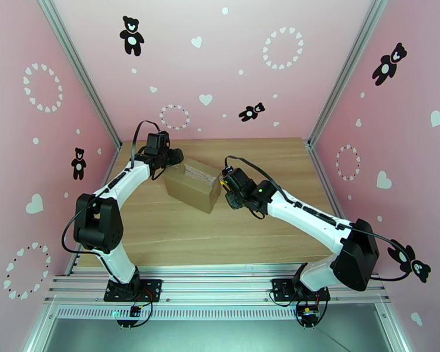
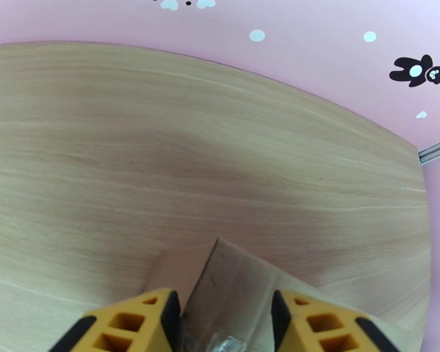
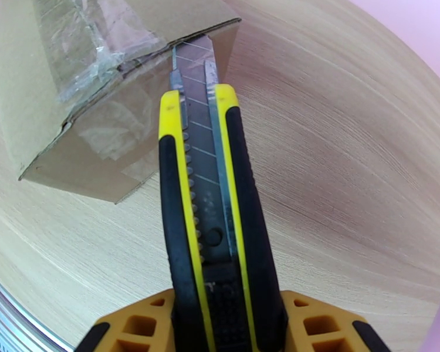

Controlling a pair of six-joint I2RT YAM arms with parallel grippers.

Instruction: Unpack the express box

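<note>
The right gripper (image 3: 229,306) clamps the utility knife (image 3: 208,200), blade (image 3: 190,60) at the express box (image 3: 61,130) seam. The left gripper (image 2: 223,312) straddles the box half-open, grip unclear; a hard push could skid it.

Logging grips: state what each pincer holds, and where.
Right pincer clamps the utility knife by the rear of its handle. Left pincer straddles the express box corner; grip cannot be told.
</note>
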